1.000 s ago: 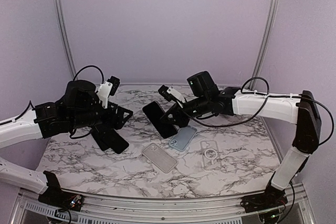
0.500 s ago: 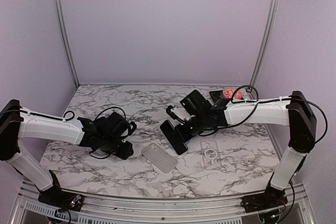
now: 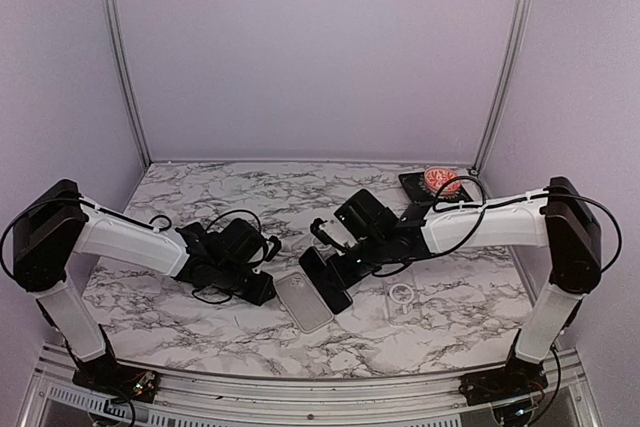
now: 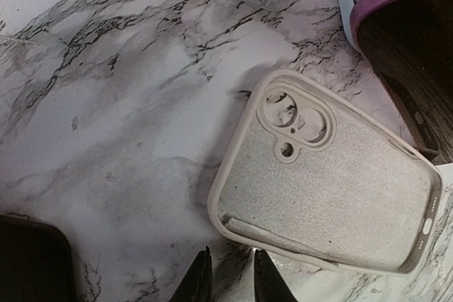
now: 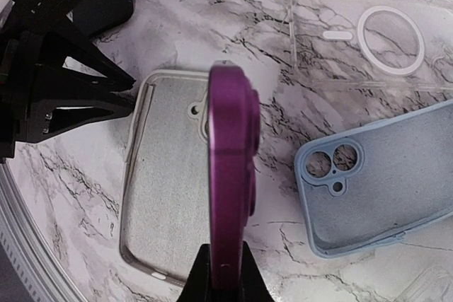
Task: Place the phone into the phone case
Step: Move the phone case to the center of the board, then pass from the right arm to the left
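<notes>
A purple phone (image 5: 230, 175) is on edge in my right gripper (image 5: 225, 259), which is shut on its lower end. It hangs tilted just over the right side of the beige phone case (image 5: 166, 196), which lies open side up on the marble. From above, the phone (image 3: 323, 279) shows dark beside the case (image 3: 303, 301), with the right gripper (image 3: 340, 259) behind it. My left gripper (image 4: 230, 281) is low at the case's (image 4: 333, 189) near left edge. Its fingers stand a narrow gap apart with only marble between them, and one tip is at the rim. The left gripper (image 3: 268, 292) lies left of the case.
A light blue case (image 5: 382, 182) lies right of the beige one. A clear case with a white ring (image 5: 368, 37) lies beyond it. A black object (image 4: 28, 259) sits by the left gripper. A red and white item on a black pad (image 3: 440, 182) is at the back right.
Both arms have come down from mid-air to the table. The left gripper's jaws narrowed from wide as it reached the beige case's edge. The right gripper carried the phone down and toward the front over that case.
</notes>
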You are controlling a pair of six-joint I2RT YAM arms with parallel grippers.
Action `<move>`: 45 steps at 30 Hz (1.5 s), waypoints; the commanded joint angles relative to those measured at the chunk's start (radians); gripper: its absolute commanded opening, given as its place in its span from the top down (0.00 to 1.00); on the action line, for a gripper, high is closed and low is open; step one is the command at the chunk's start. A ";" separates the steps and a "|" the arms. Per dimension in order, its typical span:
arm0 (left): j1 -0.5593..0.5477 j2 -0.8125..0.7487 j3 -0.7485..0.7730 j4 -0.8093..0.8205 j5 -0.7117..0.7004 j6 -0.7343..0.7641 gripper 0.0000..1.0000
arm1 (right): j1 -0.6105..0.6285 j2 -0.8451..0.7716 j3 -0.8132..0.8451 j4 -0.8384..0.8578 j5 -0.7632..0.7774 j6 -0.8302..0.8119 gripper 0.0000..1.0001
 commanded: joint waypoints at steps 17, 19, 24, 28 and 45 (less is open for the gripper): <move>0.010 -0.346 -0.196 0.336 0.099 0.047 0.65 | 0.006 -0.208 -0.183 0.509 -0.323 0.037 1.00; 0.008 -0.504 -0.285 0.483 0.180 0.077 0.50 | -0.007 -0.298 -0.278 0.683 -0.361 -0.009 1.00; -0.054 -0.775 -0.482 0.820 0.243 0.149 0.22 | -0.017 -0.462 -0.400 1.034 -0.438 -0.089 1.00; -0.126 -0.778 -0.438 0.825 0.269 0.193 0.16 | -0.009 -0.448 -0.373 1.215 -0.552 -0.077 1.00; -0.191 -0.591 -0.236 0.815 0.314 0.259 0.53 | 0.051 -0.383 -0.243 1.164 -0.614 -0.139 1.00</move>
